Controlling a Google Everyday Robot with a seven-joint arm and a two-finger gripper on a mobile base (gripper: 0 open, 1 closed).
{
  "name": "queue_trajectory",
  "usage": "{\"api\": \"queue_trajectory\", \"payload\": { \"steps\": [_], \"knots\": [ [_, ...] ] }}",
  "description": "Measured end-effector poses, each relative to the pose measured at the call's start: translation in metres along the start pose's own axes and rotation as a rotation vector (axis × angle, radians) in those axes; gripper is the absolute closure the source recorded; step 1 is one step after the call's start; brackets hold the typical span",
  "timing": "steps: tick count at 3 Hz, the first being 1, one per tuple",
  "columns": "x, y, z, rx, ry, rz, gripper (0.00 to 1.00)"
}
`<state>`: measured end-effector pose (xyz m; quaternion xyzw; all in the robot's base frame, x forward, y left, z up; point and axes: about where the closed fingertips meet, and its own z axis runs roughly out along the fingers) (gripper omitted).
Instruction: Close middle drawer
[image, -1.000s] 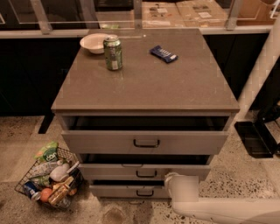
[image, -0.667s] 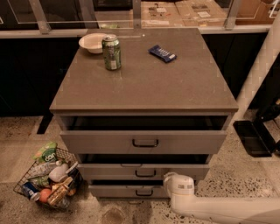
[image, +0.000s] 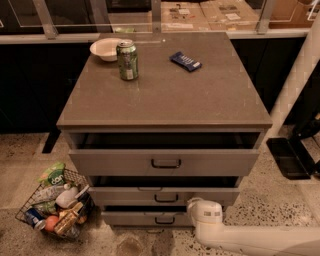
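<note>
Three-drawer cabinet (image: 165, 95): middle drawer (image: 120, 195), second down, sticks out slightly below the more open top drawer (image: 115, 162), so my gripper (image: 202, 214) sits low by its front's right end, placed to shove it in; whether the gripper is open or closed I can't tell.

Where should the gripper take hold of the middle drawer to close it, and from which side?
Probably the small dark bar handle centred on the middle drawer's flat front, approached straight from the cabinet's front: the drawer juts out slightly and would slide straight back. The gripper sits low, just right of that handle.
</note>
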<state>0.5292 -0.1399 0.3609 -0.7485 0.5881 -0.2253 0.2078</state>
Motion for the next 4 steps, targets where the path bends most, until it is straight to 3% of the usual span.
{"api": "queue_trajectory", "payload": {
  "steps": [2,4],
  "knots": [
    [-0.0005,0.0007,0.0009,-0.001,-0.001,0.0,0.05],
    [-0.0028,0.0048,-0.002,-0.002,-0.001,0.0,0.0]
  ]
}}
